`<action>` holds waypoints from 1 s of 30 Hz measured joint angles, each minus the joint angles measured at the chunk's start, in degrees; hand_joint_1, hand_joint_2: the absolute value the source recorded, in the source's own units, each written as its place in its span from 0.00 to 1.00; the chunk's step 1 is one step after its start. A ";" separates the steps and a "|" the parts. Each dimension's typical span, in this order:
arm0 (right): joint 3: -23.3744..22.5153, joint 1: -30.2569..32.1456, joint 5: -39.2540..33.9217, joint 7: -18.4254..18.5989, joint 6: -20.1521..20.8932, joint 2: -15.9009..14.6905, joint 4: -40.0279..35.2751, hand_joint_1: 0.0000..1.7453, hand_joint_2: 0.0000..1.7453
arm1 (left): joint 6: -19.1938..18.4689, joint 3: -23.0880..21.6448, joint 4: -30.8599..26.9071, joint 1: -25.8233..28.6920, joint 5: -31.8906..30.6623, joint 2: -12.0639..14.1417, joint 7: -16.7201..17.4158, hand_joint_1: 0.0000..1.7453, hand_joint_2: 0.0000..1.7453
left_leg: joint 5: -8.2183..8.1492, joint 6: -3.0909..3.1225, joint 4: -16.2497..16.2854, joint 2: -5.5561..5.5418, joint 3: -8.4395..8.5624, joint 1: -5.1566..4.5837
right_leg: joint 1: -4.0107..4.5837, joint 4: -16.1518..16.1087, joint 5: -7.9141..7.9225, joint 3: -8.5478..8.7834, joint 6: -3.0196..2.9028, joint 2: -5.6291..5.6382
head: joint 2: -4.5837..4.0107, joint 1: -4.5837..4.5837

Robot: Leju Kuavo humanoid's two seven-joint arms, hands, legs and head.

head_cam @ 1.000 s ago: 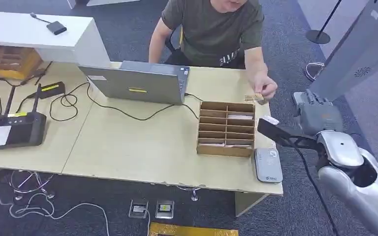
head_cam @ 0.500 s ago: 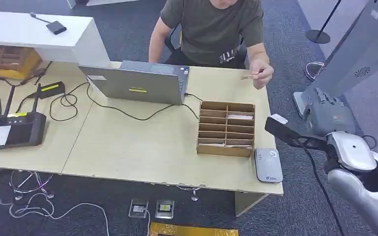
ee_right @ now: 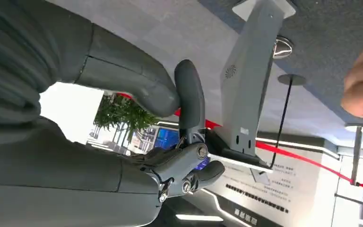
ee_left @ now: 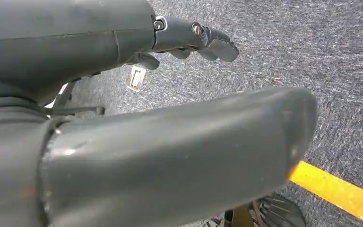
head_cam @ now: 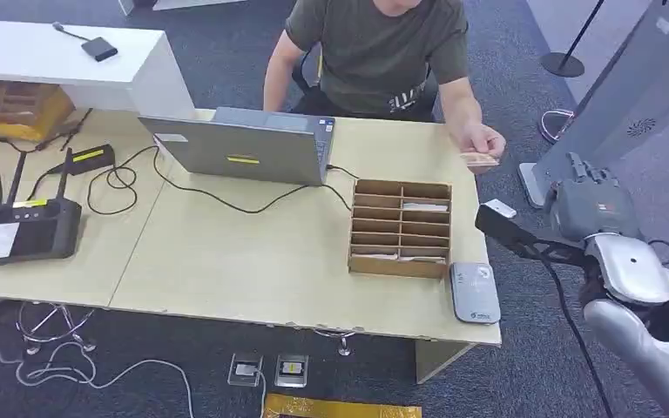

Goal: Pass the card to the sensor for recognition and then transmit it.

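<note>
A: Where is the card (head_cam: 481, 160) just now?

B: In the person's hand (head_cam: 483, 141), pinched at the fingertips — it is held in the air past the far right corner of the wooden organizer (head_cam: 400, 227), over the right edge of the surface (head_cam: 253, 261).

A: And the sensor?

B: The grey card reader (head_cam: 475, 293) lies flat on the surface, just beside the organizer's near right corner, close to the surface's front edge. The card is well apart from it.

A: What about the robot's right hand (head_cam: 591, 205)?

B: It hangs off the surface, to the right of the organizer, between the card reader and the grey kiosk stand (head_cam: 627, 96). From the head view I see its back, fingers pointing away from the robot. In the right wrist view (ee_right: 189, 156) the thumb's tip meets the upright finger, and nothing lies between them — it holds nothing. The person's hand shows at the edge of that view, apart from the robot's fingers.

A: The left hand (ee_left: 189, 40)?

B: Its wrist view looks down at grey carpet with a yellow floor line (ee_left: 340, 191). The fingers reach out loosely with nothing in them.

A: Anything else on the surface?

B: A laptop (head_cam: 248, 144) to the left of the organizer and farther back, with a black cable (head_cam: 226, 200) running from it, and a black router (head_cam: 30, 228) far to the organizer's left. Some of the organizer's slots hold cards.
</note>
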 joint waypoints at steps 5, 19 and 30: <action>-0.33 -0.03 0.35 -0.11 -1.16 0.00 0.00 0.00 1.00 | -0.04 -0.41 0.00 0.00 0.22 0.00 -0.02 0.00 0.00 | 0.00 0.00 0.00 0.00 0.00 0.00 | 0.00 0.00 0.00 0.00 0.00 -0.01 | 0.00 0.00; -0.94 -0.11 1.75 -0.11 -2.82 -0.15 -0.04 0.00 1.00 | 0.37 -1.64 -0.09 0.00 1.62 0.02 -0.04 0.00 0.00 | 0.00 0.00 0.00 0.00 -0.01 0.00 | 0.00 0.00 0.00 0.01 0.00 -0.02 | 0.00 -0.02; -0.92 -0.38 2.05 -0.13 -2.80 -0.13 -0.17 0.00 1.00 | 0.39 -2.08 -0.11 -0.01 1.77 0.09 -0.17 0.00 0.00 | 0.00 0.00 0.00 0.00 -0.01 0.00 | 0.00 0.00 0.00 0.01 0.00 -0.02 | 0.00 0.00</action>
